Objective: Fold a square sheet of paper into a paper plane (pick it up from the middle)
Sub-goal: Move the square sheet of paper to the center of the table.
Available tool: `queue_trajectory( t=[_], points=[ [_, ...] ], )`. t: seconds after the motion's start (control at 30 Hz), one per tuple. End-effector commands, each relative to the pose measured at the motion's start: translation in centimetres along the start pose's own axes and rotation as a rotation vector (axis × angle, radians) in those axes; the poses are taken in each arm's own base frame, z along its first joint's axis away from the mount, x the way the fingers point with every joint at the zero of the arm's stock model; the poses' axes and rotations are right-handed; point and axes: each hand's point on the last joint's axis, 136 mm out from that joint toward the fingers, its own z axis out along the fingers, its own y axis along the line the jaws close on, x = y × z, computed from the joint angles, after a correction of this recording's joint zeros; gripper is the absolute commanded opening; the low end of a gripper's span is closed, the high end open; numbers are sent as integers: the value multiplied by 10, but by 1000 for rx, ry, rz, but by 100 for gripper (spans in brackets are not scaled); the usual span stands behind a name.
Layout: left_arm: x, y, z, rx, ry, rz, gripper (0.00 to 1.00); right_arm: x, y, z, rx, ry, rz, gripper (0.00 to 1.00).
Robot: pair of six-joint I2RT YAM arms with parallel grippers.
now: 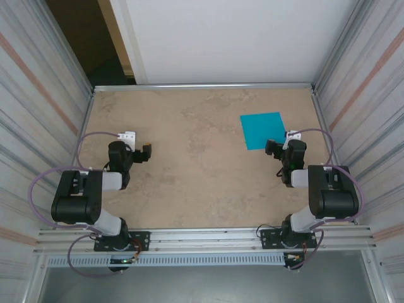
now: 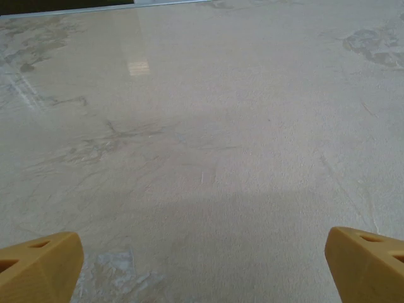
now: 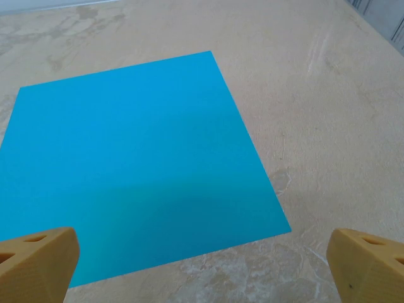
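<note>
The square sheet of paper (image 1: 263, 130) (image 3: 132, 164) is teal-blue and lies flat, without a crease, on the beige table at the back right. My right gripper (image 1: 274, 148) (image 3: 202, 268) hovers just at the sheet's near edge, open, with its yellow fingertips (image 3: 38, 262) wide apart and nothing between them. My left gripper (image 1: 146, 152) (image 2: 202, 268) is over bare table at the left, far from the sheet, open and empty; its yellow fingertips (image 2: 366, 262) sit at the frame's bottom corners. A paper plane is out of view.
Corrugated metal walls (image 1: 38, 113) close in the table (image 1: 189, 177) on the left and right. A white panel (image 1: 240, 38) stands behind it, with a dark gap (image 1: 82, 38) at the back left. An aluminium rail (image 1: 208, 237) runs along the near edge by the arm bases.
</note>
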Motion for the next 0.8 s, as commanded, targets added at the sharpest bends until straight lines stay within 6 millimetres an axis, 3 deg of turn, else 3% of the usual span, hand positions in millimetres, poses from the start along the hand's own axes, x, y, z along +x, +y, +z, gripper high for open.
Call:
queue_trajectory(
  t=[0.0, 0.77],
  points=[
    [-14, 4, 3, -6, -41, -1, 99, -14, 0, 3, 13, -41, 8, 99],
    [-15, 4, 3, 1, -43, -6, 99, -13, 0, 3, 11, -40, 10, 99]
  ],
)
